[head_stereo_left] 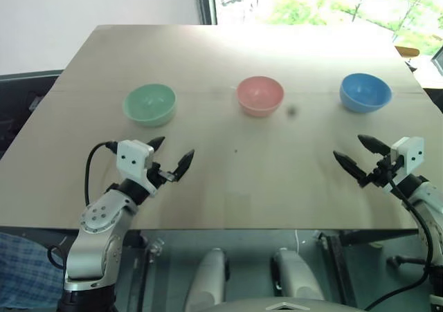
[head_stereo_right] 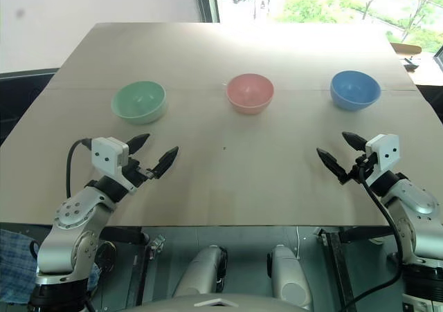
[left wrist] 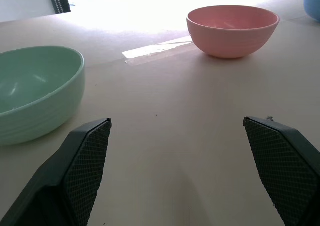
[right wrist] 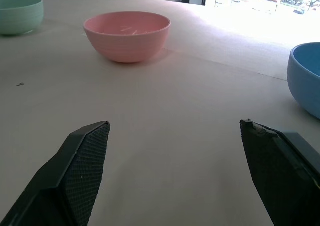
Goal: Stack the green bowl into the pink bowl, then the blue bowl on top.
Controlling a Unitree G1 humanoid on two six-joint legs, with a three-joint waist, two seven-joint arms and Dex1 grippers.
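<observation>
Ahead of the left claw (head_stereo_left: 172,154), slightly to its outer side, sits the green bowl (head_stereo_left: 149,104), upright on the table (head_stereo_left: 221,56) and near the fingertips but not touching. Left claw: fingers spread wide, nothing between them, pointing level across the tabletop and angled inward.

Right claw (head_stereo_left: 359,155): likewise spread wide and empty, angled inward. The blue bowl (head_stereo_left: 365,92) stands just beyond it, apart from the fingertips. In the right wrist view this bowl lies off to the outer finger's side.

The pink bowl (head_stereo_left: 260,95) sits between the other two, well apart from both claws; each wrist view looks toward it past open fingers.

Progress: none of the stacking is done, judging by the layout. All three bowls stand separately in one row, each empty and upright. Still to do: grasp the green bowl, set it inside the pink one, then carry the blue bowl over and nest it on top. The left claw seems best placed for the first pick.
</observation>
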